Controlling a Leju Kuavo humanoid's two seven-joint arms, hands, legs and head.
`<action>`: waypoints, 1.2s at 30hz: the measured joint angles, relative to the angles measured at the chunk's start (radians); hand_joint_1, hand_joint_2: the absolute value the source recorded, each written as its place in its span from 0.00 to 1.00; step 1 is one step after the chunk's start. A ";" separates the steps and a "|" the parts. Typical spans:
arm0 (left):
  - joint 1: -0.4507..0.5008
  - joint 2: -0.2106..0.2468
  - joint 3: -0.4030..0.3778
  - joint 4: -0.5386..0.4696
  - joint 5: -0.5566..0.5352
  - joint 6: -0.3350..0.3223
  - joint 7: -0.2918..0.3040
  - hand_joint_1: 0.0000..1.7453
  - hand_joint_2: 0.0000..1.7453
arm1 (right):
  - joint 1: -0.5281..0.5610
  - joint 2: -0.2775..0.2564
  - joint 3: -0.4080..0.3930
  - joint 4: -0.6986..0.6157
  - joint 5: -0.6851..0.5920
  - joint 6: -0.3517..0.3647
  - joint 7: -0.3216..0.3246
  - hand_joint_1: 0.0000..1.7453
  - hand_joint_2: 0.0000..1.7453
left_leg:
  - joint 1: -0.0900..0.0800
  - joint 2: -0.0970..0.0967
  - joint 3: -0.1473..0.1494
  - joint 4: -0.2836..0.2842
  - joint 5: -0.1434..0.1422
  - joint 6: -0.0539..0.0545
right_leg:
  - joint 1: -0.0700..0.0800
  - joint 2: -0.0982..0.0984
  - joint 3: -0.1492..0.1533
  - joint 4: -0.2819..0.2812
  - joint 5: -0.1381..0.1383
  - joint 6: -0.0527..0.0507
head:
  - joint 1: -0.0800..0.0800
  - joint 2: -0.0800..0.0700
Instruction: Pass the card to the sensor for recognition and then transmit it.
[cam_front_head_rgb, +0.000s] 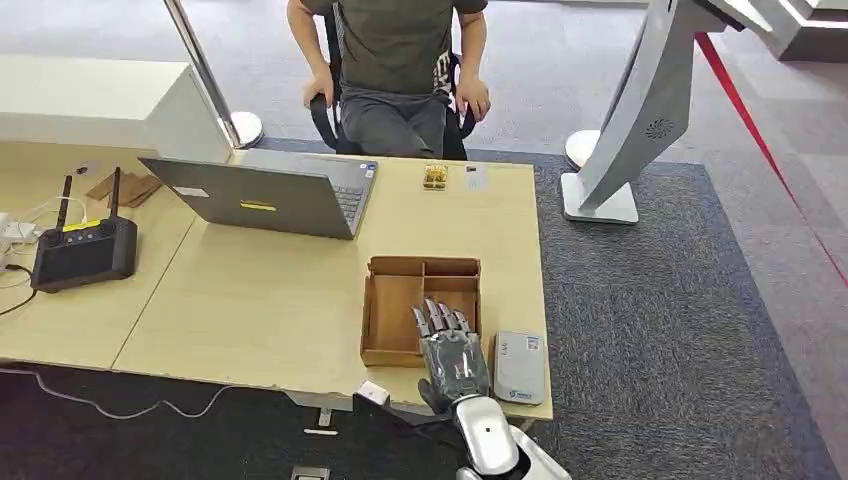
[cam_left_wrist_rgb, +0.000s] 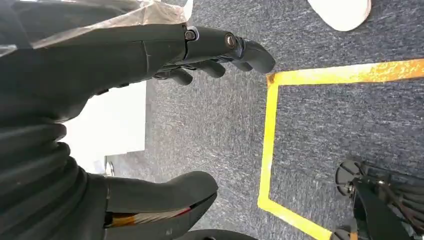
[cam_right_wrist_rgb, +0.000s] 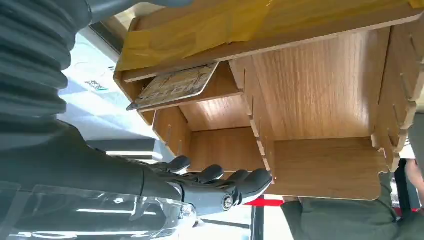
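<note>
While the right hand (cam_front_head_rgb: 452, 352) hovers over the near end of the wooden tray (cam_front_head_rgb: 378, 318) with fingers extended, apart and holding nothing, the card (cam_right_wrist_rgb: 172, 86) leans tilted in the tray's near compartment, one long edge raised against a partition, as the right wrist view shows. Item: card, thin, flat, printed face up; judged light, stiff with slight flex, smooth and liable to slide on the wood instead of lifting. Suggested hold: a pinch across the raised edge at the partition, from above, with no drag needed to tip it up first. Item: sensor (cam_front_head_rgb: 519, 366), a pale grey flat box on the table (cam_front_head_rgb: 260, 300), just beside the tray on the robot's right and close to the table's near edge. Item: left hand (cam_left_wrist_rgb: 200, 47), hanging low over grey carpet and a yellow floor line, fingers loosely curled and apart from the thumb, holding nothing. Item: laptop (cam_front_head_rgb: 265, 195), open, toward the far side of the table. Item: a seated person (cam_front_head_rgb: 395, 70) behind the table, presumably the one to receive the card. Status: card not yet taken up.
</note>
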 joint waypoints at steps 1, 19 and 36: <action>0.000 0.000 0.000 0.000 0.000 0.000 0.000 0.00 1.00 | -0.001 0.000 0.000 0.001 0.000 0.000 0.000 0.00 1.00 | 0.000 0.000 0.000 0.000 0.000 0.000 | 0.000 0.000 0.000 0.000 0.000 0.000 | 0.000 0.000; 0.000 0.000 0.000 0.000 -0.009 -0.003 0.003 0.00 1.00 | -0.007 -0.005 0.000 0.009 0.001 0.002 0.033 0.00 1.00 | 0.000 0.000 0.000 0.000 0.000 0.000 | 0.000 0.000 0.000 0.000 0.000 0.000 | 0.000 0.000; 0.000 -0.001 0.000 0.000 0.018 0.010 0.008 0.00 1.00 | -0.007 -0.014 0.000 0.009 0.006 0.002 0.031 0.00 1.00 | 0.000 0.000 0.000 0.000 0.000 0.000 | 0.000 0.000 0.000 0.000 0.000 0.000 | 0.000 0.000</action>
